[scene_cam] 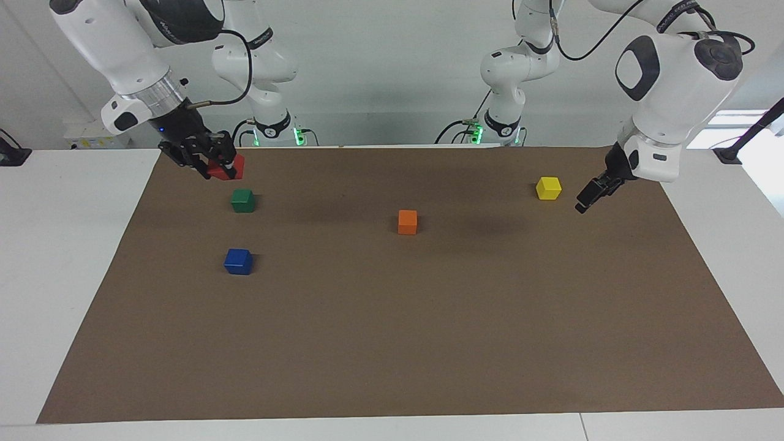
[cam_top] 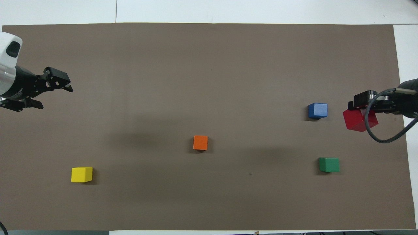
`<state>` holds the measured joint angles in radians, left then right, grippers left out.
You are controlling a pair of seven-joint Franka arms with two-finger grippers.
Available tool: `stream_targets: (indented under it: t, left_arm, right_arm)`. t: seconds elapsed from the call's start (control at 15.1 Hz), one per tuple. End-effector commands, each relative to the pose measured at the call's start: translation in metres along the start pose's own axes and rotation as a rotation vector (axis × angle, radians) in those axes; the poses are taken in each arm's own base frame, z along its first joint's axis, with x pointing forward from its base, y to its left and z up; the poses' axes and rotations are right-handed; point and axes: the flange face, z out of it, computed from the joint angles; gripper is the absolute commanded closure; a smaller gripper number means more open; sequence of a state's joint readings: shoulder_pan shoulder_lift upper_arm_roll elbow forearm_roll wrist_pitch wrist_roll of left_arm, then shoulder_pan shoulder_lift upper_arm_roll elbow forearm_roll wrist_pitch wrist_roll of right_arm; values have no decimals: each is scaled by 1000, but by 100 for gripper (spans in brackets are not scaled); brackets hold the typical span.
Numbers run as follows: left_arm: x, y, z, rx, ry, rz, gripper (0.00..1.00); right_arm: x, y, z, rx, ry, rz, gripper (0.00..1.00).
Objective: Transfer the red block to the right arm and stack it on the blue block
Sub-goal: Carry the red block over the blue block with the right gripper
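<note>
red block (cam_top: 357, 121): partly hidden by right gripper (cam_top: 362, 109) | left gripper (scene_cam: 582, 205): fingers open | both arms: cut by edges

Both arms are glossy white with rounded joints, dark grey caps and silver wrist rings. Black cables loop along them to black grippers; green lights glow at the bases.
</note>
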<state>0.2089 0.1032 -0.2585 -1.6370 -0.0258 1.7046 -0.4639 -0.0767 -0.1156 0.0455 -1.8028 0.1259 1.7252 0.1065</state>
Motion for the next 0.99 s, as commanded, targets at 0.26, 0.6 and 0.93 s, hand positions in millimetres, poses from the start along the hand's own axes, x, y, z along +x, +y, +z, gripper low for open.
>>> stream_targets:
  t: [0.26, 0.6, 0.93]
  left_arm:
    - [-37, 11, -11, 169, -65, 220, 0]
    - [-60, 4, -7, 180, -84, 314, 0]
    - [-65, 9, -2, 178, -75, 326, 0]
  right_arm:
    - [25, 21, 22, -126, 208, -46, 100]
    - [33, 24, 80, -152, 376, -104, 100]
    - [19, 27, 126, -130, 484, -120, 100]
